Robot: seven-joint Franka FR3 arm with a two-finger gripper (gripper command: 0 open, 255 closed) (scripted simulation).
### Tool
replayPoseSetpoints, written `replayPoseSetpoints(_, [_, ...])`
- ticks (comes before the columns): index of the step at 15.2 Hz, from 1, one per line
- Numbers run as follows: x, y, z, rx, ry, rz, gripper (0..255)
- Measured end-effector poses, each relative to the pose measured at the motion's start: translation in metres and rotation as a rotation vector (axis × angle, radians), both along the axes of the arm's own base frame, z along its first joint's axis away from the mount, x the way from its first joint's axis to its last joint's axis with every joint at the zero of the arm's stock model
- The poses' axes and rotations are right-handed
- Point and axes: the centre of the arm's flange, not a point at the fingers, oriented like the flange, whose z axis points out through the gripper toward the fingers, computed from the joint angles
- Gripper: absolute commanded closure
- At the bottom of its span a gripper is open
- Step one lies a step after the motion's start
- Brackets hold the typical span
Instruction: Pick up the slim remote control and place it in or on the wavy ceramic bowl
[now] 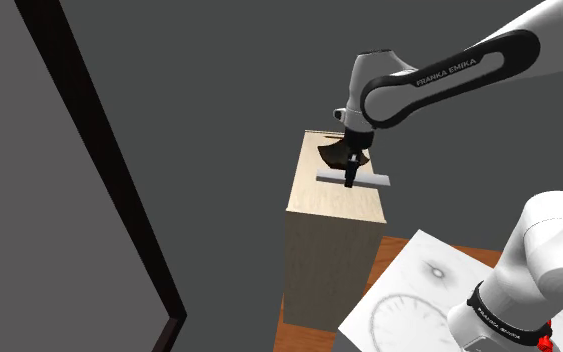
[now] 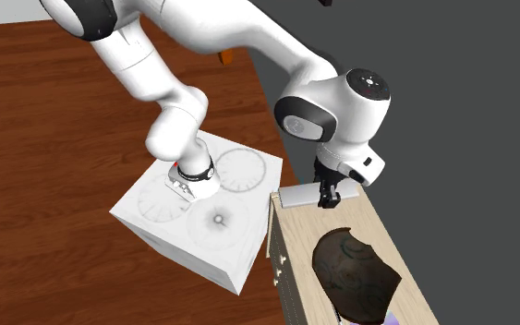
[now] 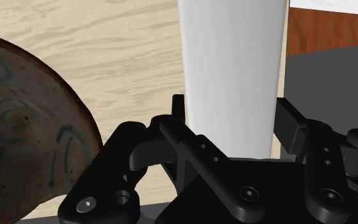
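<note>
The slim remote is a plain pale grey slab held just above the near end of the light wood cabinet top. My black gripper comes straight down on it and is shut on it. In the wrist view the fingers press both long sides of the remote. The wavy bowl is dark brown with teal swirls and sits just behind the gripper on the same top. In the second exterior view one end of the remote overhangs the cabinet edge, beside the gripper, with the bowl nearer the camera.
The cabinet is tall and narrow with drawer fronts. My white stand is close beside it on a brown wood floor. A dark grey wall and a black door frame lie to the shoulder view's left.
</note>
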Motion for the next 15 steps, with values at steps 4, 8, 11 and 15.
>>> replayPoseSetpoints(4, [0.000,0.001,0.022,0.000,0.000,0.000,255])
replayPoseSetpoints(8, [-0.001,0.001,0.044,0.000,0.000,0.000,255])
replayPoseSetpoints(11, [-0.002,0.000,0.059,0.000,0.000,0.000,255])
replayPoseSetpoints(15, [0.018,-0.022,0.068,0.000,0.000,-0.001,255])
